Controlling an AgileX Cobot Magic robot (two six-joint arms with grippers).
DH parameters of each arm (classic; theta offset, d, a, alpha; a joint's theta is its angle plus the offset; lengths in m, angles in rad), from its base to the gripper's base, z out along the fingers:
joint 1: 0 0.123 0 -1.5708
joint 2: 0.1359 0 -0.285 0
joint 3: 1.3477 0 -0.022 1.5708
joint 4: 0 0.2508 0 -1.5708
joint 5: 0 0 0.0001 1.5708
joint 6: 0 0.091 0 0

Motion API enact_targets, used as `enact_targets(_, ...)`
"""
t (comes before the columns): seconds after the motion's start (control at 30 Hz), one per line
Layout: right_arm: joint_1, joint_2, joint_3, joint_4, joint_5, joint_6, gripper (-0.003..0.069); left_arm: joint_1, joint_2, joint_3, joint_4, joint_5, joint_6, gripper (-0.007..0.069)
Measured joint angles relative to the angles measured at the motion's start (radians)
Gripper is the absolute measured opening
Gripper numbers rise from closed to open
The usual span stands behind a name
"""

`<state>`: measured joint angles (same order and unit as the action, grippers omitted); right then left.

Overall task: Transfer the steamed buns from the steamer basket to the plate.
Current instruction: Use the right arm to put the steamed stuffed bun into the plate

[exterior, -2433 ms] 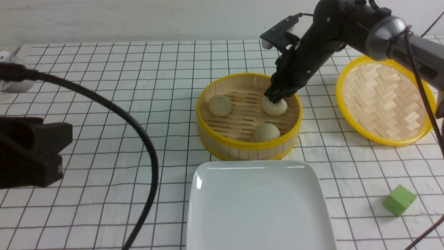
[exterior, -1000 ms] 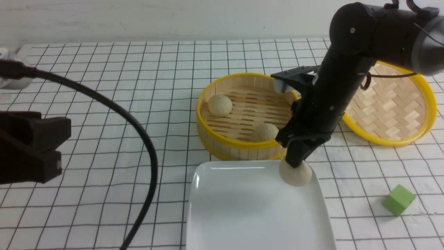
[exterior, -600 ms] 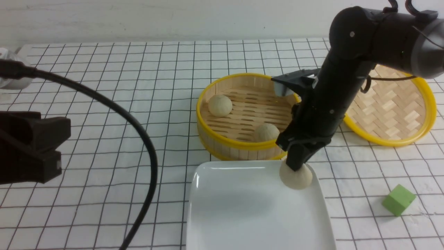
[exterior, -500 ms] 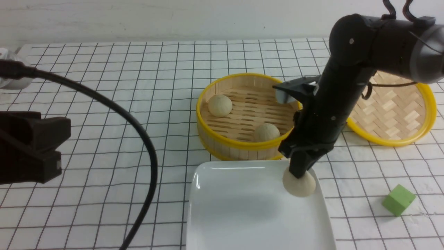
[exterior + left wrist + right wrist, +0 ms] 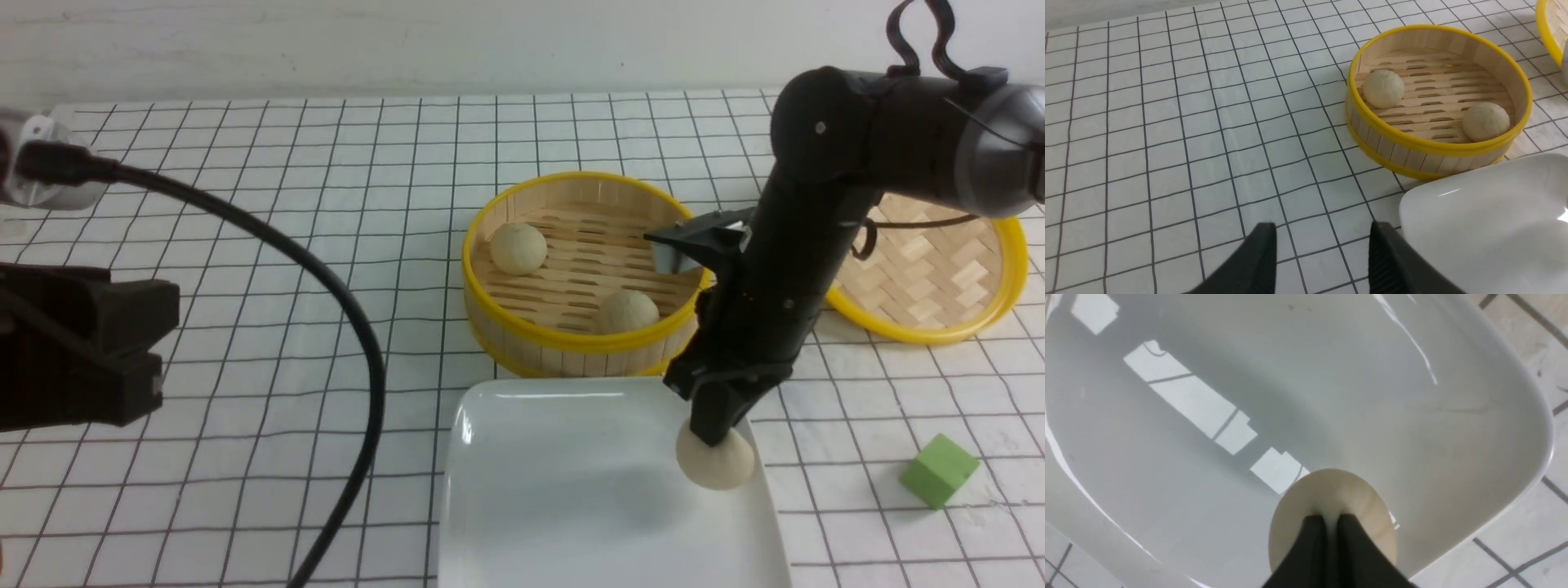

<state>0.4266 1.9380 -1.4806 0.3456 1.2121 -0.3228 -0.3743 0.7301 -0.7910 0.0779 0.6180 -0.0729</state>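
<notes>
Right wrist view: right gripper [image 5: 1331, 518] is pinched onto one bun [image 5: 1331, 490] at the right edge of the plate [image 5: 1372, 396], looks ready to drop it; left gripper [image 5: 1322, 228] idles, jaws apart.

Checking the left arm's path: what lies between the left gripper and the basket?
Only bare checked cloth between left gripper and basket, as the left wrist view shows.

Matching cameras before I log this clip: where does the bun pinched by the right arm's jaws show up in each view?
Front view: the bun is lower right of centre, by the right rim of the plate, under the right gripper.
Left wrist view: not in it.
Right wrist view: the bun is low in the middle, with the jaws pinching into it.
Shared landmark: the white plate, seen in all three views.
</notes>
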Motion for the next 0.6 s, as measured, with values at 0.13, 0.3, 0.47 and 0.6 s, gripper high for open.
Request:
enact_targets(0.13,0.0,0.004,0.0,-0.01,0.0,-0.025,0.0134,0.0,0.0,0.0,0.0,0.0,0.0,0.0335)
enact_targets(0.3,0.0,0.004,0.0,-0.017,-0.007,-0.041,0.0309,0.0,0.0,0.0,0.0,0.0,0.0,0.0335)
enact_targets(0.47,0.0,0.004,0.0,-0.014,-0.044,-0.043,0.0394,0.0,0.0,0.0,0.001,-0.001,0.0,0.0335)
enact_targets(0.6,0.0,0.004,0.0,0.004,-0.115,-0.077,0.0404,0.0,0.0,0.0,0.003,-0.001,0.0,0.0335)
